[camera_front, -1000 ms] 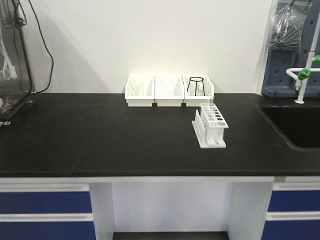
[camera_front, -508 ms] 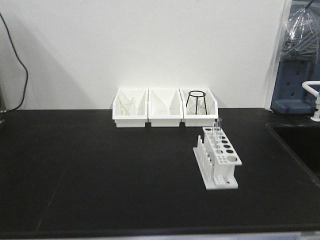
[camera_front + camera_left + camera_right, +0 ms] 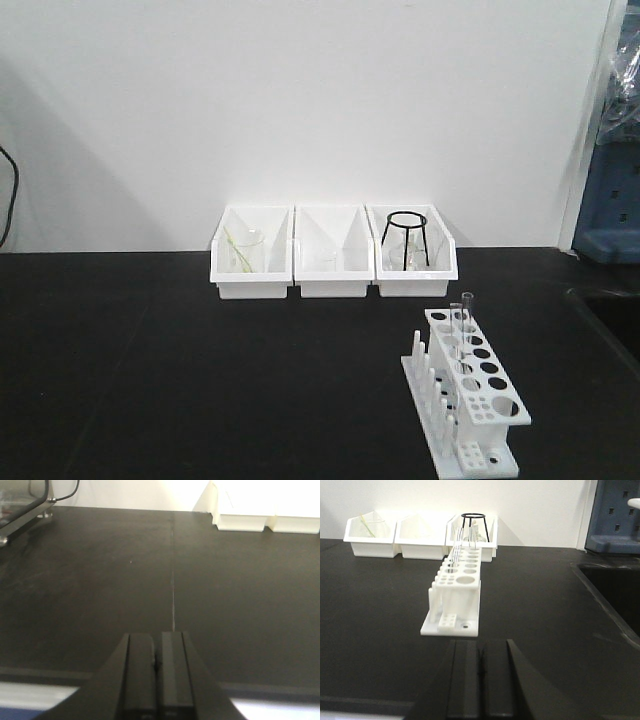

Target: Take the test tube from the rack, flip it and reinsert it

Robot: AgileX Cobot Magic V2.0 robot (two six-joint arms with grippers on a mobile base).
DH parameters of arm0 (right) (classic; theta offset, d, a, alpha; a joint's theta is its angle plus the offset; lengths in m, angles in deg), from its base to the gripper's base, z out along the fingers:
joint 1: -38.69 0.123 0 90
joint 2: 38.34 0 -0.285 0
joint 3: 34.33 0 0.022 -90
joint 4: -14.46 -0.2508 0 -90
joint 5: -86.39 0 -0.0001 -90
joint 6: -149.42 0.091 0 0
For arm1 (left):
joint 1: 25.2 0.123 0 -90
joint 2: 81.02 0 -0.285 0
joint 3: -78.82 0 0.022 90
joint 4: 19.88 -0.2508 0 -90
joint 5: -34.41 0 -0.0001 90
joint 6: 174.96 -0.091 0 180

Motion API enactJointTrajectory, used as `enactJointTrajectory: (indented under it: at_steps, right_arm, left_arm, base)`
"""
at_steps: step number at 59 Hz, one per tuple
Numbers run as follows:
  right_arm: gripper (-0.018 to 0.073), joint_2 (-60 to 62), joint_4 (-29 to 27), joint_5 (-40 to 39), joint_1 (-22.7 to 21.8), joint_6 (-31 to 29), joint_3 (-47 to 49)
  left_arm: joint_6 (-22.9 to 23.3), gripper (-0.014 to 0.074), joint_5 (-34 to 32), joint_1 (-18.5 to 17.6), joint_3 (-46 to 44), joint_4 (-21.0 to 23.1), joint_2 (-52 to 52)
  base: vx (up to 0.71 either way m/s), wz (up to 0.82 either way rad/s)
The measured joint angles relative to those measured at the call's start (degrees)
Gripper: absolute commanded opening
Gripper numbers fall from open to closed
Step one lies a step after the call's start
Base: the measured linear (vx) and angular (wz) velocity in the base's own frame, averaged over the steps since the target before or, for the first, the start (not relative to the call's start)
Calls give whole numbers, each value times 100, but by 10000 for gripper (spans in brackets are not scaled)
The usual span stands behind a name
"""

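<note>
While the left gripper (image 3: pixel 156 641) hangs over the black table (image 3: pixel 150 380) with its jaws pressed together, three white bins (image 3: pixel 327 262) line the far wall, the rightmost holding a black wire tripod (image 3: pixel 406 238). Nearer and right, the rack (image 3: pixel 482 402) holds the test tube (image 3: pixel 466 318) upright at its far end. The right gripper (image 3: pixel 481 648), jaws together, faces the rack's near end.

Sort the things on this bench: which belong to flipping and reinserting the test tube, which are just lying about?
Job: slender clear glass test tube; small white plastic holed rack.
Lying about: three white open-front plastic bins; black wire tripod stand; clear glass beaker.
</note>
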Motion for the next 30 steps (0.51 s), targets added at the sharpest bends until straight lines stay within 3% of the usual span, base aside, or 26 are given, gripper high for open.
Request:
enactJointTrajectory:
  at_steps: [30]
  right_arm:
    - [-11, 0, 0, 0, 0, 0, 0]
  left_arm:
    - [0, -6, 0, 0, 0, 0, 0]
  base:
    - [24, 2]
